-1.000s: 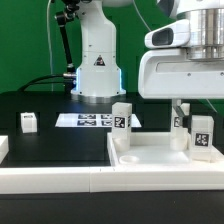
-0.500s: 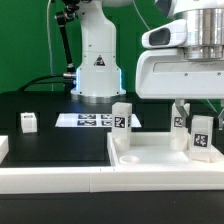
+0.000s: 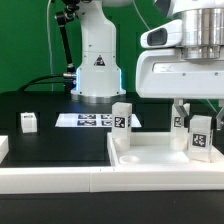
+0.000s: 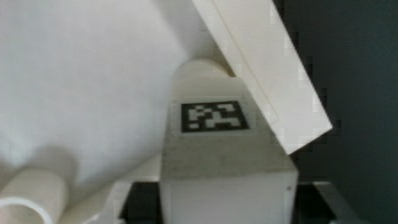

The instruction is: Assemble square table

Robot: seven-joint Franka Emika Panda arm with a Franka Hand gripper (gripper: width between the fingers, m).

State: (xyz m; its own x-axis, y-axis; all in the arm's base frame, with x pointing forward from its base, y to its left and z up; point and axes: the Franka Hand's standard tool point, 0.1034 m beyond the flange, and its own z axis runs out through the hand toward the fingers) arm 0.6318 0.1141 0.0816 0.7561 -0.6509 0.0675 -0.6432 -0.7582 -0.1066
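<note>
Exterior view: a long white bar [image 3: 50, 180] lies along the near edge of the black worktop [image 3: 60, 142]. Behind it sits the white square plastic slab with a raised rim [image 3: 150, 158]. At its near corner on the exterior view's right, the gripper [image 3: 200, 122] pinches an upright short white blocky leg [image 3: 201, 142]. Two more legs stand at other corners of the slab. A small white block sits apart on the worktop. Farther back lies the marker board [image 3: 85, 120].

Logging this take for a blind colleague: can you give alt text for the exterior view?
The gripper hangs over an upright tagged leg on the white square tabletop at the exterior view's right; grip unclear. A second leg stands on the tabletop, as does a third.
</note>
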